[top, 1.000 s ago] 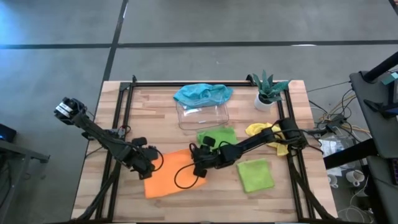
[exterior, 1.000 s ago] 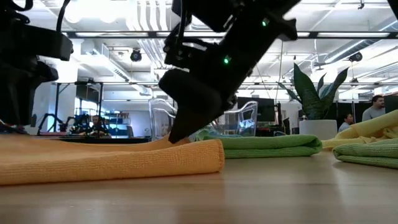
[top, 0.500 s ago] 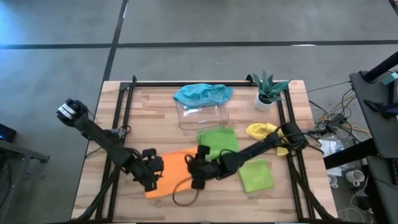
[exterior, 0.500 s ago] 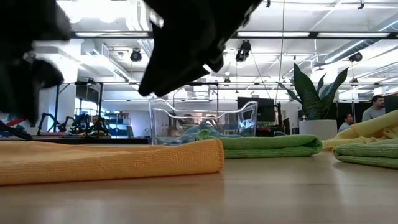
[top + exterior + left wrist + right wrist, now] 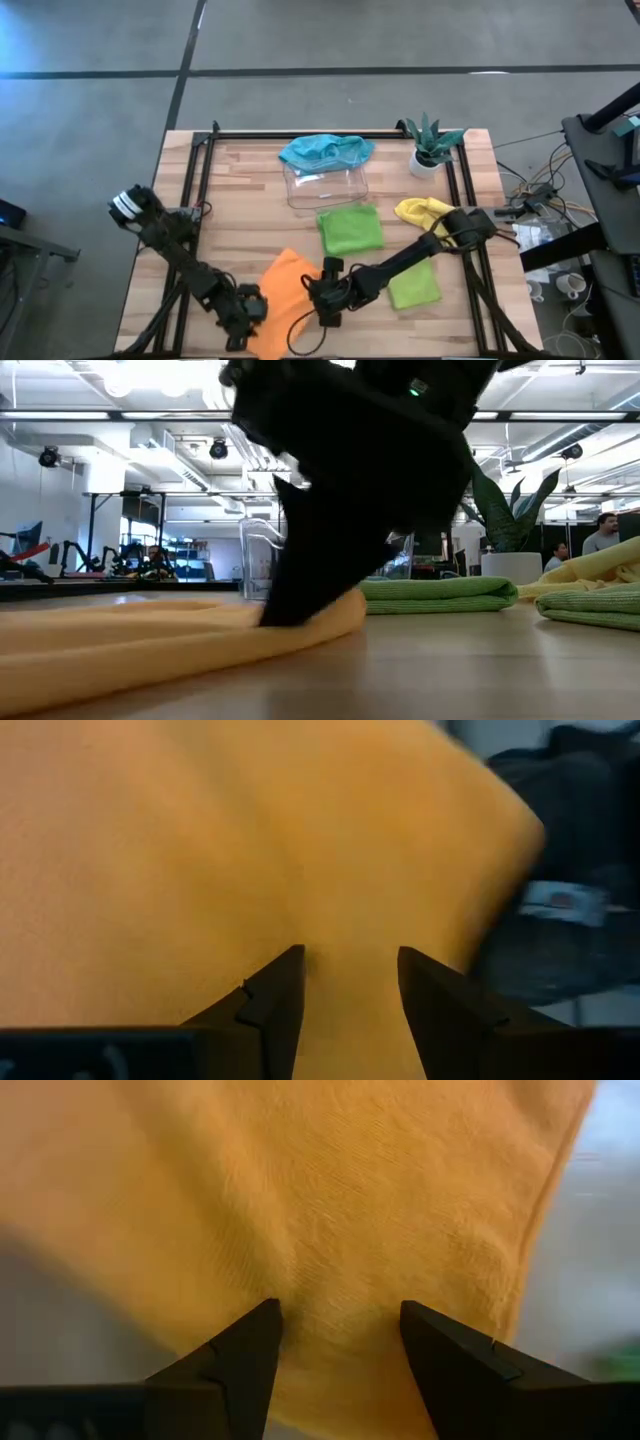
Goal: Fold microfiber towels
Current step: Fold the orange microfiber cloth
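A wooden counter [image 5: 240, 190] seen from above holds an orange towel [image 5: 285, 295] lying near the front edge, its long axis running diagonally from the front edge up toward the counter's middle. The left claw [image 5: 243, 312] sits at the towel's left front side and the right claw [image 5: 322, 298] at its right side. Both wrist views fill with orange cloth, which the overhead view cannot show closely: the left claw's fingers [image 5: 275, 995] stand apart with towel between them, and the right claw's fingers [image 5: 245, 1355] stand wide apart over the cloth; whether either actually pinches it cannot be told. From counter height the orange towel [image 5: 150, 645] looks like a long, low, rolled fold, with a dark arm pressing down on its right end. A lime green towel [image 5: 350, 228] lies flat mid-counter, a second lime green towel [image 5: 413, 283] to the right, a yellow towel [image 5: 425, 212] near the right rail, and a teal towel [image 5: 325, 150] drapes over a clear tray [image 5: 325, 185]. A potted plant [image 5: 433, 145] stands at the back right.
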